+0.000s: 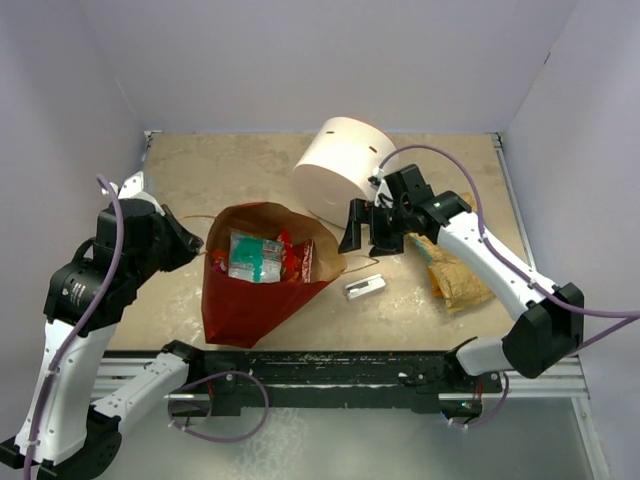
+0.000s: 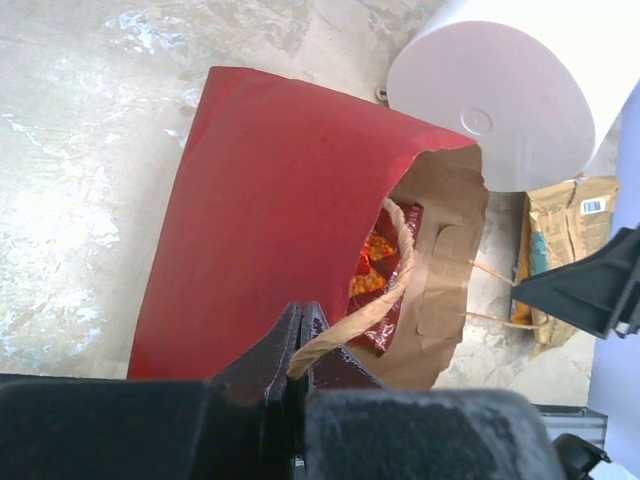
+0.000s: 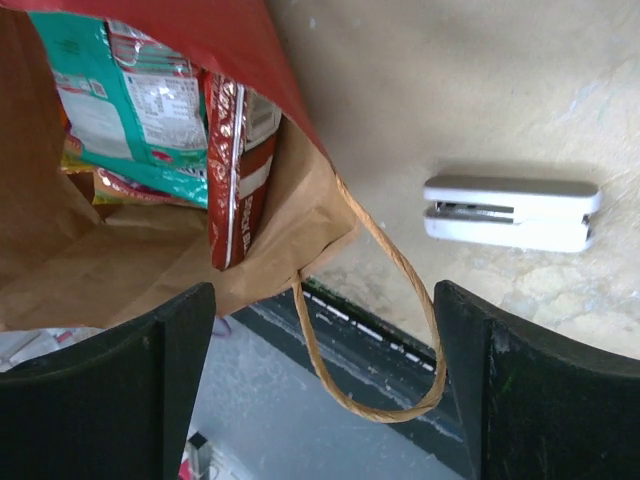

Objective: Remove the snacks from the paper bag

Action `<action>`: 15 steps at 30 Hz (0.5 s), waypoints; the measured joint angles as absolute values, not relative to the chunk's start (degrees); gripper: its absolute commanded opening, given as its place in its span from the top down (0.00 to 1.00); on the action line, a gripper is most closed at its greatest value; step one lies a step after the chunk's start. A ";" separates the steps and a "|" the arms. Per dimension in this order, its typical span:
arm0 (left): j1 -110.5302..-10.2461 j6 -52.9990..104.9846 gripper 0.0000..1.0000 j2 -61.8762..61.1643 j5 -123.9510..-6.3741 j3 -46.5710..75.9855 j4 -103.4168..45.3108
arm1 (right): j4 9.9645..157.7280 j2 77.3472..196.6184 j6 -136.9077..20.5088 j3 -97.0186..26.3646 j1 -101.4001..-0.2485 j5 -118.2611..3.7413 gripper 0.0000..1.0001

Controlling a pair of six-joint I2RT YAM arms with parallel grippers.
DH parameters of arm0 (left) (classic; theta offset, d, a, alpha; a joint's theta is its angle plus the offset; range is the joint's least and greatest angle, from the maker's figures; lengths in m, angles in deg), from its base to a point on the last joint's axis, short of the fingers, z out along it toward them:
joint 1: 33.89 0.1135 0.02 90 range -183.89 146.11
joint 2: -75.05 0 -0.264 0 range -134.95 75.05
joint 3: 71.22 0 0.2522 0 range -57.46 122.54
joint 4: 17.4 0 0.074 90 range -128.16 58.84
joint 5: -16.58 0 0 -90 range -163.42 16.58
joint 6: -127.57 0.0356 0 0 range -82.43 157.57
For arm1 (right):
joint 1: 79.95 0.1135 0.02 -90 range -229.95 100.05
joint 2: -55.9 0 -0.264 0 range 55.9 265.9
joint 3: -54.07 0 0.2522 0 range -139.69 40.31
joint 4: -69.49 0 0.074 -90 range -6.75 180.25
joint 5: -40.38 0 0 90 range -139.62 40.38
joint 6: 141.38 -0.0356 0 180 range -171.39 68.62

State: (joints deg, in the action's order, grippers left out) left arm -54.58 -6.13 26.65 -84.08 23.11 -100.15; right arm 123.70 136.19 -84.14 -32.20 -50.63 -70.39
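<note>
The paper bag (image 1: 245,305) lies on the table, red outside, its brown mouth open. Inside it are snacks: a teal packet (image 1: 252,257) and red ones (image 1: 292,258). My left gripper (image 1: 192,246) is at the bag's left rim. In the left wrist view it (image 2: 298,345) is shut on a twine handle (image 2: 400,255) of the bag (image 2: 270,210). My right gripper (image 1: 368,228) hangs open above the bag's right rim. In its wrist view the other handle loop (image 3: 385,270) hangs between its open jaws (image 3: 325,390), untouched, with the teal packet (image 3: 130,110) and a red packet (image 3: 235,160) beyond.
A yellow-orange packet (image 1: 455,275) lies on the table under my right arm. A small white stapler (image 1: 365,287) lies right of the bag and shows in the right wrist view (image 3: 510,212). A big white cylinder (image 1: 340,170) stands behind the bag.
</note>
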 measured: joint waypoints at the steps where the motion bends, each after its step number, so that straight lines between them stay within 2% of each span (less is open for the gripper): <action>1: -54.58 -6.13 1.00 26.52 -83.58 23.51 -100.21 | 123.61 136.24 -84.77 -31.70 -50.43 -70.55 0.19; 8: -54.58 -6.15 0.91 25.90 -81.39 26.06 -100.50 | 124.68 135.82 -89.23 -30.17 -49.01 -71.66 0.70; 13: -54.58 -6.17 1.00 24.88 -81.04 28.97 -100.69 | 123.28 131.63 -92.77 -29.12 -48.86 -72.47 0.88; 15: -54.58 -6.15 1.00 24.48 -81.00 29.28 -100.69 | 121.47 129.55 -94.37 -28.31 -48.86 -73.76 0.93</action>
State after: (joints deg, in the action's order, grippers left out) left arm -54.58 -6.15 24.48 -81.00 29.28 -100.69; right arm 121.47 129.55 -94.37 -28.31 -48.86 -73.76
